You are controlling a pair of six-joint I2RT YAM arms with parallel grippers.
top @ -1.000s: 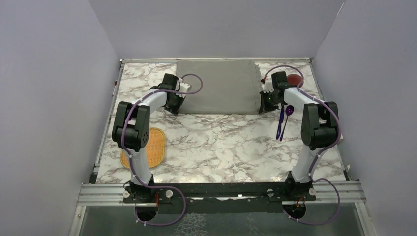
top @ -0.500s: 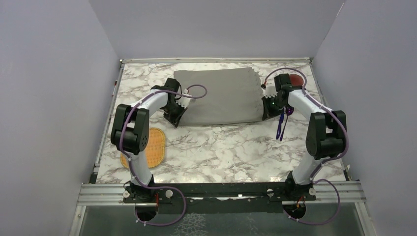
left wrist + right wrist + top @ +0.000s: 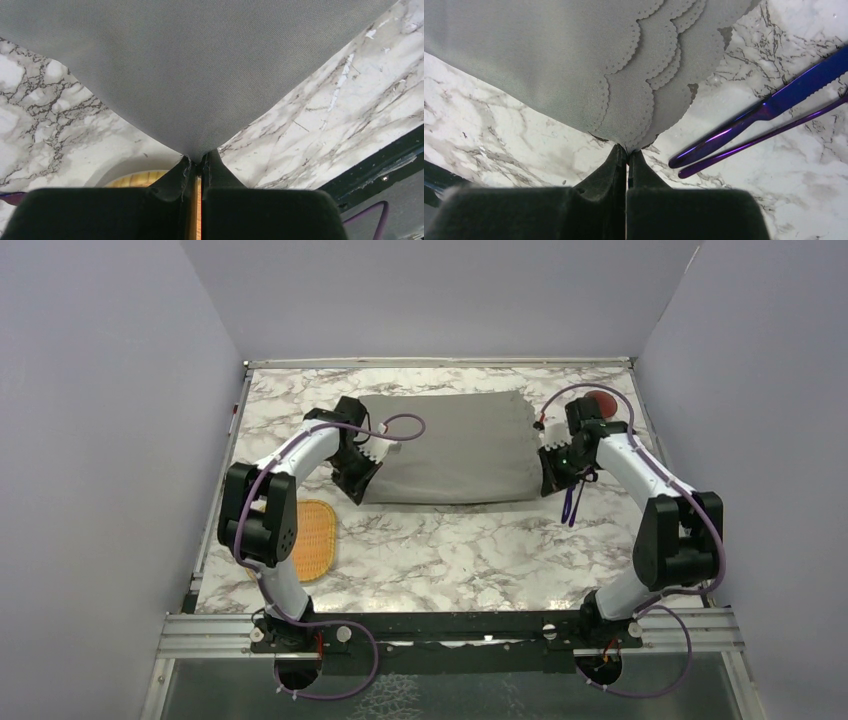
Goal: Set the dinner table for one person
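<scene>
Bench (image 3: 450, 550): white-and-grey veined marble top with metal edging, seated ahead of the arm bases and boxed in by plain lavender walls (image 3: 440, 300) on three sides. Grey placemat (image 3: 450, 445) is laid on the far half, between the two arms. Its near-left corner is pinched in the left tool (image 3: 200, 162), fingers pressed together on the cloth, which is drawn taut from that corner. The near-right corner is clamped the same way in the right tool (image 3: 627, 152), with the scalloped edge bunched there in several layers. Purple cutlery (image 3: 769, 107), two pieces side by side, is seen on the marble just right of the right tool, apart from the cloth. Orange woven mat (image 3: 318, 538) is set near the left edge, partly hidden by the left arm. Red round object (image 3: 603, 400) is seen at the far right corner; its type cannot be told.

Versus one second ago: the placemat has been dragged off the far edge toward the bases with both corners kept clamped. Both arms are drawn back with it. The spoon bowl visible then is now covered by the right arm.
</scene>
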